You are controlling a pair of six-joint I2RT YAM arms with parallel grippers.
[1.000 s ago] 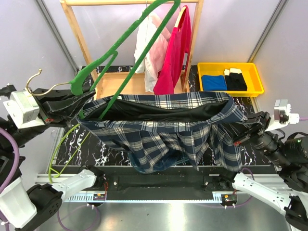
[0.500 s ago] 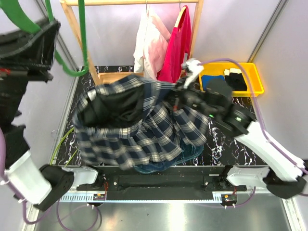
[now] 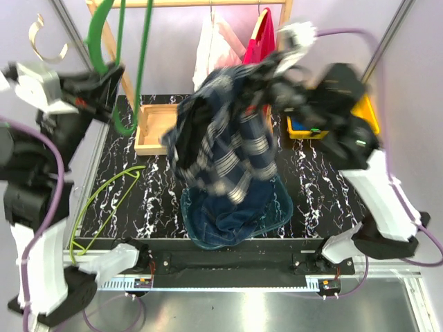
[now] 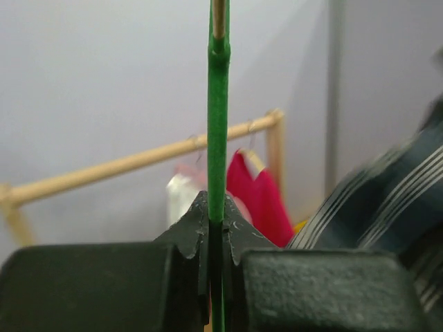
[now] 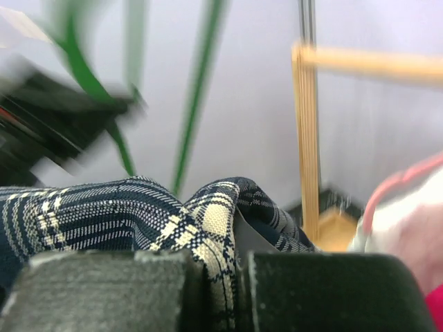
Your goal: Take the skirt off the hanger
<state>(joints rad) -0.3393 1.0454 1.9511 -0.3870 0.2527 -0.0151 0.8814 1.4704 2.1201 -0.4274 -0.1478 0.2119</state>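
The skirt (image 3: 221, 149) is a dark blue-and-white plaid garment with a black lining. It hangs bunched and motion-blurred from my right gripper (image 3: 273, 72), raised high at the back centre. In the right wrist view the fingers are shut on a fold of its plaid fabric (image 5: 104, 221) at the gripper (image 5: 221, 277). The green hanger (image 3: 142, 62) with a brass hook (image 3: 41, 41) is held up at the far left, apart from the skirt. My left gripper (image 3: 114, 79) is shut on its thin green bar (image 4: 218, 124), clamped between the jaws at the gripper (image 4: 217, 228).
A wooden rack (image 3: 187, 3) at the back carries a white-pink garment (image 3: 214, 48) and a red shirt (image 3: 257, 45). Blue denim (image 3: 235, 214) lies on the marbled table, a yellow-green wire hanger (image 3: 104, 200) at the left, a yellow bin (image 3: 367, 114) behind my right arm.
The skirt has come off the green hanger. My right arm swung it up and back toward the rack, bunching it. My left arm raised the hanger up at the far left.
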